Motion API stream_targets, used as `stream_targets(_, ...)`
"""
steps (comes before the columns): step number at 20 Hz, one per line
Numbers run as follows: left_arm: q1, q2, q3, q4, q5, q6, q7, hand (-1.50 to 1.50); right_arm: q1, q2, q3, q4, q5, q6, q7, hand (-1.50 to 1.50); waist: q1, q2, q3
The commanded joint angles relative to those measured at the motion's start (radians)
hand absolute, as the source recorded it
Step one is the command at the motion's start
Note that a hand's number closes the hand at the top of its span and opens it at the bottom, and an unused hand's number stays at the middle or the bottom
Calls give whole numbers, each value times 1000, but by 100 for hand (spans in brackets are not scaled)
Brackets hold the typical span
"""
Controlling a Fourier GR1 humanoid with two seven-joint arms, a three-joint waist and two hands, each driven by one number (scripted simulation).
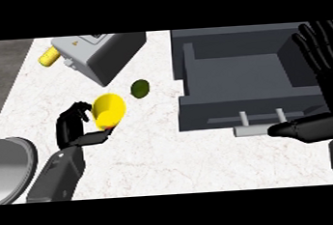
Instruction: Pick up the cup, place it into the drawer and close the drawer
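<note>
Fingers of the left hand are curled at the left side of the yellow cup, thumb beneath it, so that hand has hold of the task's thing over the white marbled bench. The cup lies tipped, its open mouth facing up toward the view and its long axis running from the palm up and to the right. The coming move turns on one relation: the open grey drawer sits well apart to the right of the cup, across a bare stretch of bench, with its cavity nothing but grey floor as far as can be seen and its front panel and handle toward the robot. The left hand is the carrier and must travel right; the right hand is much the nearer to the drawer, resting with straight, relaxed fingers beside the drawer's right wall and just by the handle, holding nothing. A grey box-shaped appliance stands at the far left of the bench, above the cup. Between the cup and the drawer lies a small dark green fruit, close to the cup's upper right and likely near its path. Smallest, a yellow object sits against the appliance's left side.
</note>
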Motion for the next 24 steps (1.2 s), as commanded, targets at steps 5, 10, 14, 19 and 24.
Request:
stream_targets(5,-125,-61,-91,-124,-26,-67,36,150,60,-16,-14,-14,-12,35,-25,-150,8,-5,2)
stream_targets(10,-261,-118,-159,-298,-27,-22,285,150,30,-22,-34,55,20,16,-61,-150,27,-12,4)
stream_targets(14,-320,-146,-257,-399,34,76,445,150,23,-1,-25,95,40,1,-98,-150,24,-11,3)
stream_targets(19,-468,-147,-314,-489,51,197,684,150,60,-20,-33,5,-5,22,-27,-150,10,-12,3)
stream_targets(24,-609,-148,-348,-359,47,320,730,150,40,-23,-38,-11,-9,14,-4,-150,-4,-2,3)
